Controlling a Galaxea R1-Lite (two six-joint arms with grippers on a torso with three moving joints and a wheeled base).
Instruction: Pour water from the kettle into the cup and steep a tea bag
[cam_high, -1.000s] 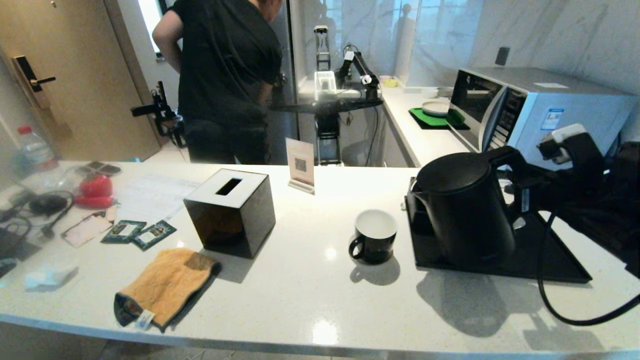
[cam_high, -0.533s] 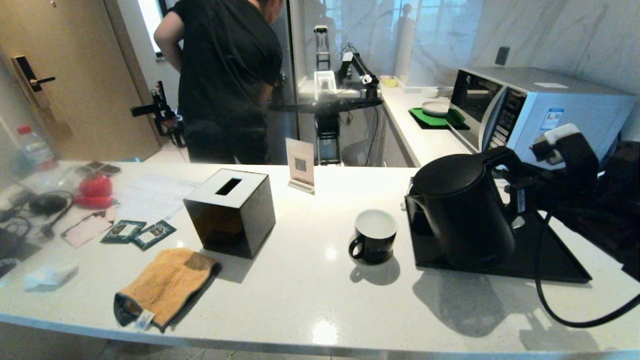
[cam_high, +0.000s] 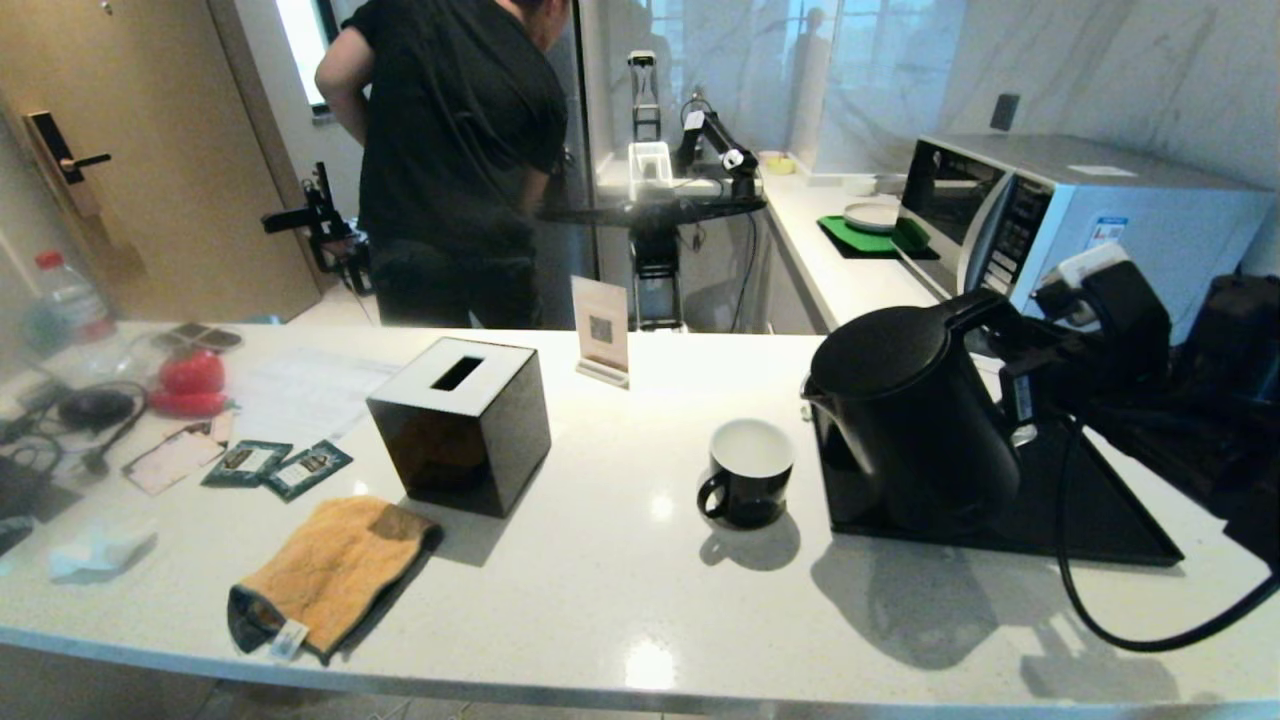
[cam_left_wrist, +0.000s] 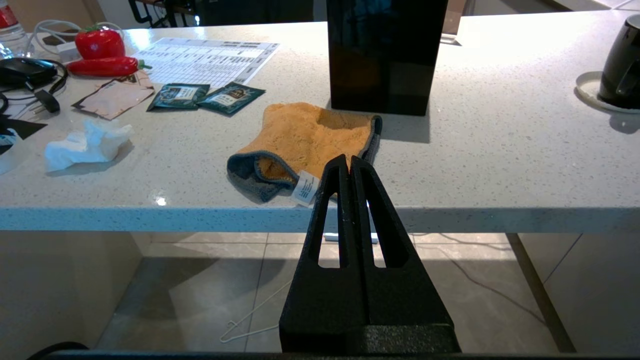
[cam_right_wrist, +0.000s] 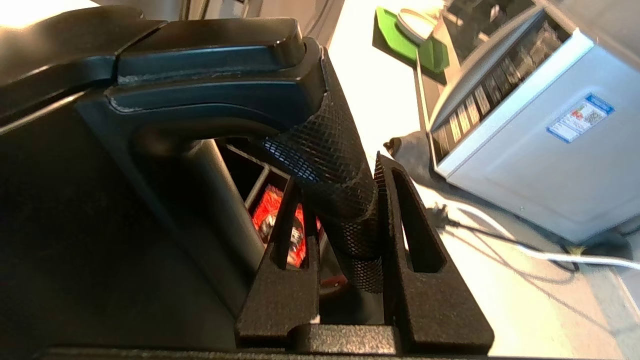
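One right pincer (cam_right_wrist: 345, 220) is clamped on the tall matte black kettle (cam_high: 905, 420) by its loop handle; the kettle has tilted and shifted toward the small glossy black cup (cam_high: 750, 472) since a second ago. Pouring looks imminent, though its spout is not yet above the cup. The left pincer (cam_left_wrist: 349, 172) hangs closed and empty higher than the tabletop (cam_high: 600, 590).

The kettle (cam_high: 905, 420) is tall, matte black and tapered, with a flat lid and a large loop handle whose grip is knurled. It leans toward the cup, spout side lowest, above a black tray (cam_high: 1100, 510). The cup (cam_high: 748, 472), a small glossy black mug with a white inside, stands upright on the counter (cam_high: 600, 600) just beside the tray, handle turned toward the front.
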